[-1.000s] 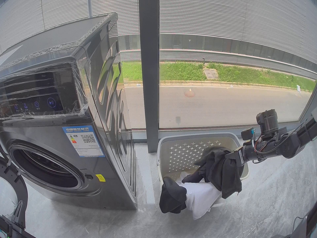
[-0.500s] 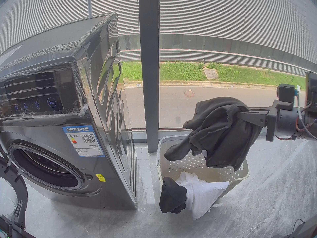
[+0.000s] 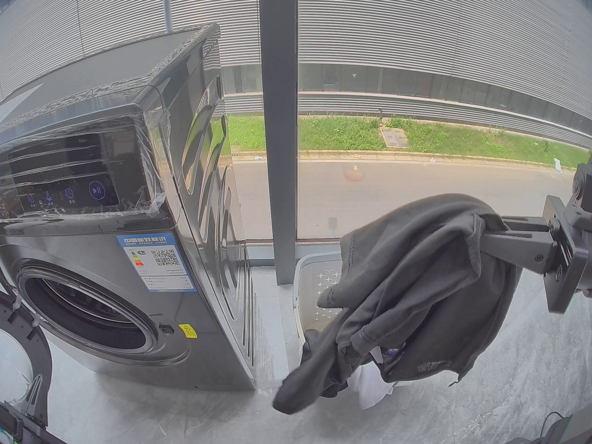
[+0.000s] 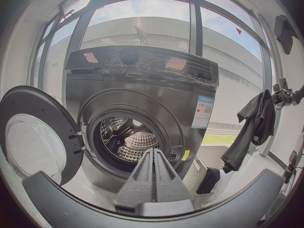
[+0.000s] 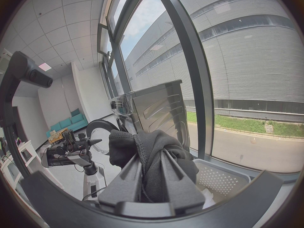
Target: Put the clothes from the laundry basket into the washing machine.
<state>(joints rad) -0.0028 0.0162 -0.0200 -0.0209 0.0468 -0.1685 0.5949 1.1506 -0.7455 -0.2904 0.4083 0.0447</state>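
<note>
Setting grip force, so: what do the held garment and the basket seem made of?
Garment: soft dark grey knit, probably cotton jersey; it drapes in loose folds. Basket: rigid white plastic, matte, going by its moulded wall with star-shaped holes.

QR-code label (image 3: 155, 263) on washing machine (image 3: 209, 291), print unreadable, play-pause symbol (image 3: 96, 191) on panel (image 3: 55, 177)

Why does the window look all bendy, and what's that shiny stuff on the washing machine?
Left wrist view: its wide lens curves the window frame, and daylight glints on the plastic film over the washing machine. Right wrist view: the window post bows too. Head view: grass reflects on the machine's side, and the dark garment is backlit.
</note>
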